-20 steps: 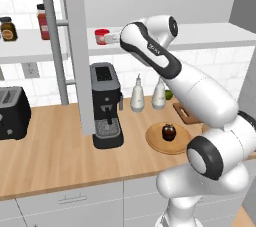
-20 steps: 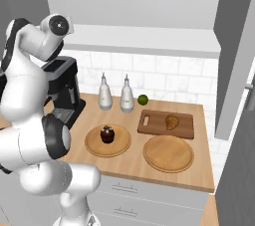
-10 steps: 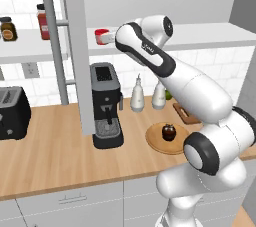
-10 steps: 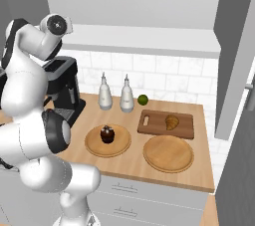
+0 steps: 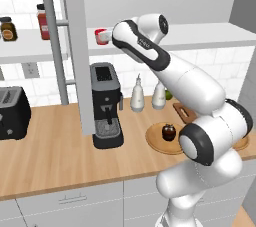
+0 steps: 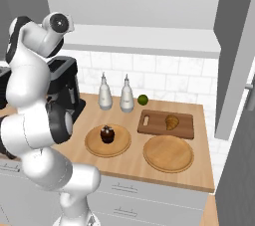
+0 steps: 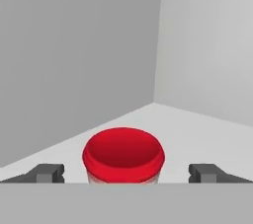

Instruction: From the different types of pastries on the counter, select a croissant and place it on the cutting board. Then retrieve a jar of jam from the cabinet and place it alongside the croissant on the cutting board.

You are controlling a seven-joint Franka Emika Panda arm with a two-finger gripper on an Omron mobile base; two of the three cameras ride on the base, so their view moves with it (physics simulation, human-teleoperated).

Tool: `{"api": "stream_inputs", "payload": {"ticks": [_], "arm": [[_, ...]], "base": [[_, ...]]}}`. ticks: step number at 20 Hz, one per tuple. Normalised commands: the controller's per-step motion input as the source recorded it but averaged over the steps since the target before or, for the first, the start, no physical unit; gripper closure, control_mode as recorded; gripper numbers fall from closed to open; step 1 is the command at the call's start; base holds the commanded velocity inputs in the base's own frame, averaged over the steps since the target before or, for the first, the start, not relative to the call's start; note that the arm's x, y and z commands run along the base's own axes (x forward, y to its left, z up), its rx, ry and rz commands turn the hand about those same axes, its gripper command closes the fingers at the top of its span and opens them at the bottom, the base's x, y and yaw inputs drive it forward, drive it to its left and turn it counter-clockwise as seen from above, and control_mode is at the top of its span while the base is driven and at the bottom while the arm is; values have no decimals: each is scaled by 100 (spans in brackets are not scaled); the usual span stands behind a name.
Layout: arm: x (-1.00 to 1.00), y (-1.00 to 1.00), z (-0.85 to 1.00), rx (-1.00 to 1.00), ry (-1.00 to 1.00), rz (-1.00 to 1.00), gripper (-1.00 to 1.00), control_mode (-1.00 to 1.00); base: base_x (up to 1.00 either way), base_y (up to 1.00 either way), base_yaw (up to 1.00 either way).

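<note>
Our fingers (image 7: pixel 49 173) stand released, spread either side of the jar of jam (image 7: pixel 123 156) on the cabinet (image 5: pixel 210 31) shelf, ready to close. The croissant (image 6: pixel 172 121) already lies on the cutting board (image 6: pixel 154 128), at the bench's two o'clock.

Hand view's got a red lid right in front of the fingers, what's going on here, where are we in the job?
The arm is reaching up into the cabinet for the jar of jam. The gripper is open, one finger on either side of the jar, not yet closed on it. The jar stands on the shelf. The croissant already lies on the cutting board. The dark round pastry sits on a round plate on the counter.
</note>
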Motion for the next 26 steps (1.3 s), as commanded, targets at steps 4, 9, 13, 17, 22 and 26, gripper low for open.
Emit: {"api": "stream_inputs", "payload": {"ticks": [4,9,13,17,22,26], "arm": [[2,40,-13,-2,0,0,-100,-100],[9,16,-6,-1,0,0,-100,-100],[21,-11,-2,0,0,0,100,-100],[12,-11,-17,0,4,0,100,-100],[8,1,-10,0,1,0,100,-100],[0,0,0,0,0,0,100,-100]], "base": [[0,0,0],[0,0,0],[0,0,0],[0,0,0],[0,0,0],[0,0,0]]}}
